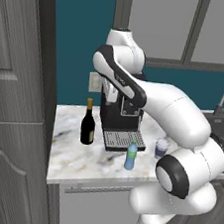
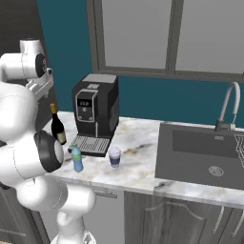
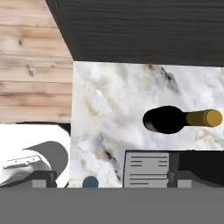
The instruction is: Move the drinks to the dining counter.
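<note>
Three drinks stand on the marble worktop (image 1: 77, 162). The dark wine bottle (image 1: 87, 126) with a gold neck is left of the coffee machine (image 1: 120, 120). In front of the machine's drip tray are the small blue-green bottle (image 1: 131, 156) and, to its right, the white-and-purple lidded cup (image 1: 161, 148). My gripper (image 3: 109, 180) hangs high over the worktop and looks straight down, open and holding nothing. From above I see the wine bottle (image 3: 175, 119) to one side and the blue bottle's cap (image 3: 90, 181) near the bottom edge. The dining counter is out of view.
A sink (image 2: 205, 157) with a curved faucet (image 2: 228, 107) lies to the right of the cup (image 2: 114, 156). A tall dark cabinet (image 1: 13, 121) borders the worktop on the left. Behind are a teal wall and a window (image 2: 138, 33).
</note>
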Controlling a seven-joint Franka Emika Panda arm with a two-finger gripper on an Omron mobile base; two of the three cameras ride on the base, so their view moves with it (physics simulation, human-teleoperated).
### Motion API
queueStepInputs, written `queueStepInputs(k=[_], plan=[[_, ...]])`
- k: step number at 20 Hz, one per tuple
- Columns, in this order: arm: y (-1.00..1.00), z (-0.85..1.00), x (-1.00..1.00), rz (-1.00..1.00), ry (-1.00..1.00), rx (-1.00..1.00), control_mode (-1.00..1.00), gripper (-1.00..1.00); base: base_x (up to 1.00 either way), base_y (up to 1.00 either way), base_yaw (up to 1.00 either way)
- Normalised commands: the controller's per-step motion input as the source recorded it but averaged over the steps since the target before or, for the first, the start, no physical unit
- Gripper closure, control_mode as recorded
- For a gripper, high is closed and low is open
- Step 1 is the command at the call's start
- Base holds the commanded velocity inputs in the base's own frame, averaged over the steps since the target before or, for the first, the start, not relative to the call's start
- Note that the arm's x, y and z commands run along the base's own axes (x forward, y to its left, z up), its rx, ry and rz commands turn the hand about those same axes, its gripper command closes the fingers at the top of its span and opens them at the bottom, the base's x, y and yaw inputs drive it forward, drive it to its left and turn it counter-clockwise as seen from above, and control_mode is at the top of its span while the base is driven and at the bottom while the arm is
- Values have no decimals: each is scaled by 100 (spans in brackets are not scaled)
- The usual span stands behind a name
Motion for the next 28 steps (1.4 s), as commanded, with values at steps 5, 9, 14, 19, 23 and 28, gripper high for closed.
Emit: queueStepInputs(k=[5,9,14,19,23,28], plan=[[13,-9,16,0,0,-2,-100,-100,0,0,0],[2,-8,13,0,0,0,-100,-100,0,0,0],[1,-2,16,0,0,0,-100,-100,0,0,0],[3,-9,24,0,0,0,-100,-100,0,0,0],[9,-11,28,0,1,-1,-100,-100,0,0,0],[11,-7,17,0,0,-2,-100,-100,0,0,0]])
